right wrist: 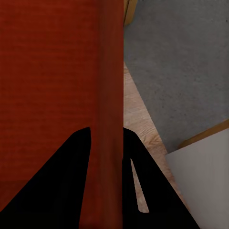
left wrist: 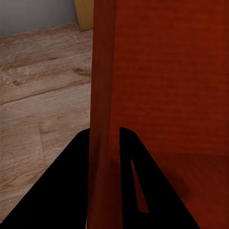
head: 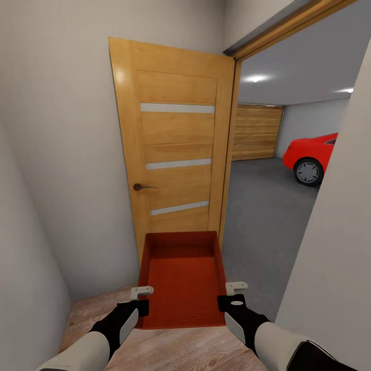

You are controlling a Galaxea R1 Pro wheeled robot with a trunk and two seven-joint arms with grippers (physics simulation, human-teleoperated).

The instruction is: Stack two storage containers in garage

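I hold one orange-red storage container (head: 180,278) in front of me, open side up and empty. My left gripper (head: 140,296) is shut on its left wall (left wrist: 102,95). My right gripper (head: 234,291) is shut on its right wall (right wrist: 112,95). In each wrist view one black finger lies inside the bin and the other outside the wall. Through the doorway ahead at the right lies the garage, with its dark grey floor (head: 263,206).
An open wooden door (head: 175,144) with pale stripes stands straight ahead, just behind the bin. A red car (head: 312,154) is parked in the garage at the right. White walls (head: 335,257) close in on both sides. Light wood planks (head: 170,350) lie underfoot.
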